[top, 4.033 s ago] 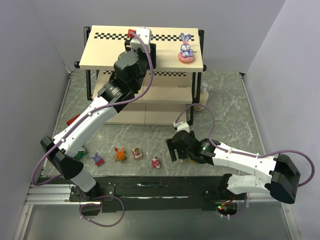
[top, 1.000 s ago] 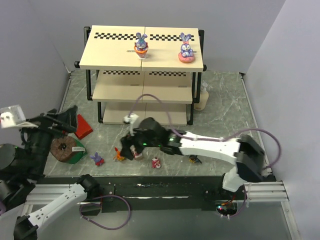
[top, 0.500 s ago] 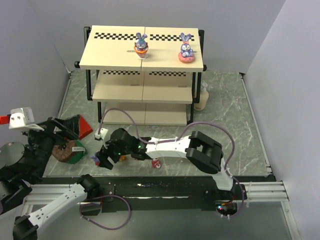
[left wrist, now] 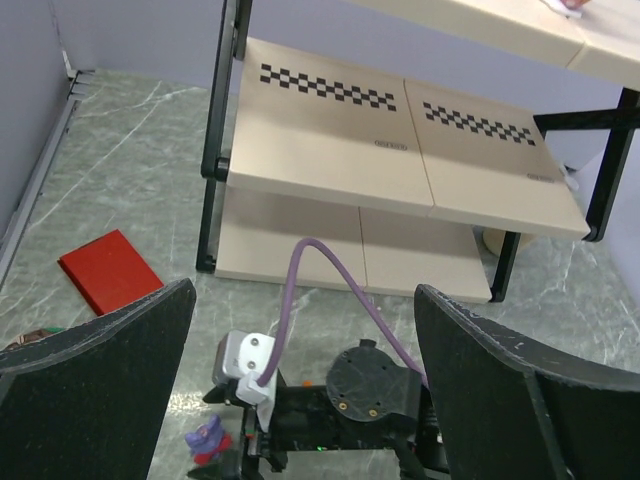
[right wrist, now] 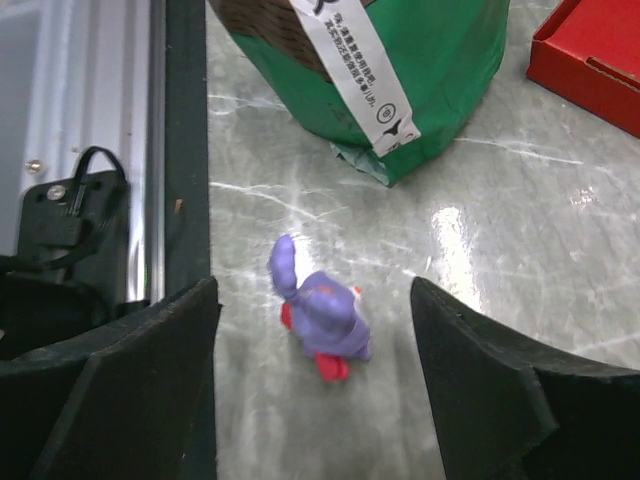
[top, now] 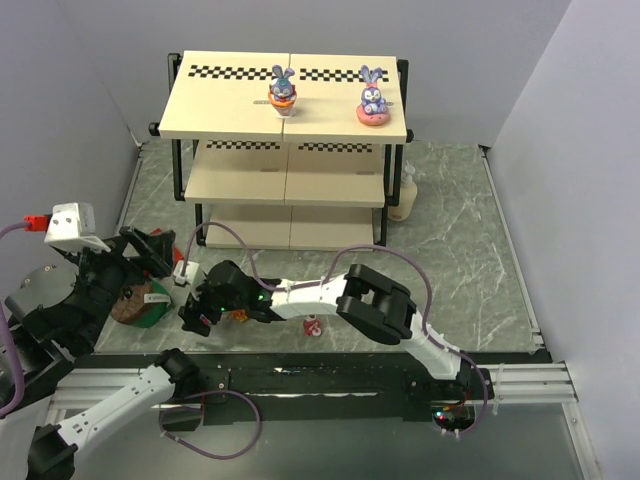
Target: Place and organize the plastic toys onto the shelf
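Right claw: I see it apart, straddling a purple bunny on the floor.
Left claw: apart, seemingly empty.

Green pouch with white label strip and brown print on top lies on grey marbled bench, near left front. Red block lies flat, close by. Cream pump bottle stands upright, well apart, further right.

The right arm is stretched way over to the left across the front, with the right tool down low and its jaws wide apart. The left arm is folded up high on the left, and the left tool is gaping too.
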